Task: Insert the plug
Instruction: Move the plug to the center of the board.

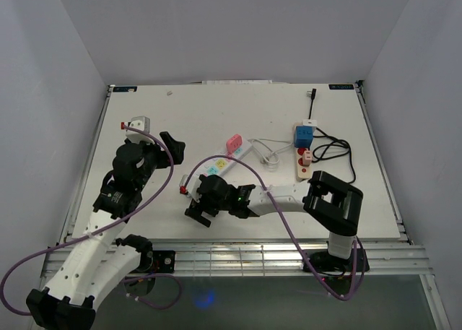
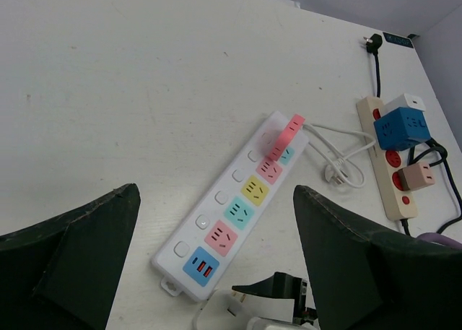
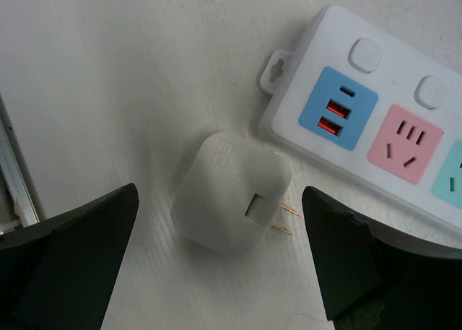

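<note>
A white square plug (image 3: 234, 203) with two brass prongs lies flat on the table, its prongs pointing alongside the white power strip (image 3: 375, 128), close to the strip's blue USB end. My right gripper (image 3: 220, 200) is open and hovers over the plug, one finger on each side, not touching it. The plug also shows at the bottom of the left wrist view (image 2: 231, 312). My left gripper (image 2: 215, 193) is open and empty to the left of the strip (image 2: 238, 207), which has pink, teal and yellow sockets. In the top view the strip (image 1: 220, 165) lies to the right of my left gripper (image 1: 173, 148) and behind my right gripper (image 1: 201, 209).
A pink plug (image 2: 285, 136) stands in the far end of the strip, whose white cord (image 2: 339, 172) coils beside it. A beige power strip (image 1: 303, 165) with a blue cube adapter (image 1: 303, 136) and black cables lies at the right. The table's front edge is near the right gripper.
</note>
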`<state>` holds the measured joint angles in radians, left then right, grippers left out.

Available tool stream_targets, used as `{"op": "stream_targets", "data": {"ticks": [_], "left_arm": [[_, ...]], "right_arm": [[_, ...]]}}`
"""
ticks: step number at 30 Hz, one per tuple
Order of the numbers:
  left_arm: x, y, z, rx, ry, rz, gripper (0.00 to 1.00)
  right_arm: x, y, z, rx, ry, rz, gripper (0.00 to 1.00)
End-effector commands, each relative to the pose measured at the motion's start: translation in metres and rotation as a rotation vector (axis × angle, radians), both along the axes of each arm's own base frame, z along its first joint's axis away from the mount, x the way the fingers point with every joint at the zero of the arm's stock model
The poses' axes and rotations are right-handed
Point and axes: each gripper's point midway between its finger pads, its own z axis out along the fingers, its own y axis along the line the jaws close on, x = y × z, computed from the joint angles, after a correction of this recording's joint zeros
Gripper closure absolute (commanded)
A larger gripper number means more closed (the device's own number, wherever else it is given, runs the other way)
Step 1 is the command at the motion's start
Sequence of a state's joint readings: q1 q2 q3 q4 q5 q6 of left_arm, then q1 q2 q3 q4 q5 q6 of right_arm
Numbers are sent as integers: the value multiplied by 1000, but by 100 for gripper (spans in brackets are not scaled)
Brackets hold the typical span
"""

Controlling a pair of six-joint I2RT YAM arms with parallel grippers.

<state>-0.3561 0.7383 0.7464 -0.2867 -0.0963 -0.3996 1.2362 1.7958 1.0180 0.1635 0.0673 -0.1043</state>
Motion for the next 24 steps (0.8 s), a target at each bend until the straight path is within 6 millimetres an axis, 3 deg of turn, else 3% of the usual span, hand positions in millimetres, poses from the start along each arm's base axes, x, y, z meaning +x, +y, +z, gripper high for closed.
{"op": "stream_targets", "data": {"ticks": [1,8,11,18,24], "left_arm": [[-1,10,3,21,-17,43,2],[2,11,-3,34,2,50,2],[2,11,-4,37,6,51,2],[3,13,-7,44,10,59,2],[4,13,-9,47,18,62,2]], "right_arm": [[9,6,-5,-50,-21,-58,0],[16,7,-9,-66,-22,-102,0],[14,7,-14,-77,-13,-100,6],[9,11,-19,-77,24,-92,29],[4,10,-17,-56,72,-118,41]]}}
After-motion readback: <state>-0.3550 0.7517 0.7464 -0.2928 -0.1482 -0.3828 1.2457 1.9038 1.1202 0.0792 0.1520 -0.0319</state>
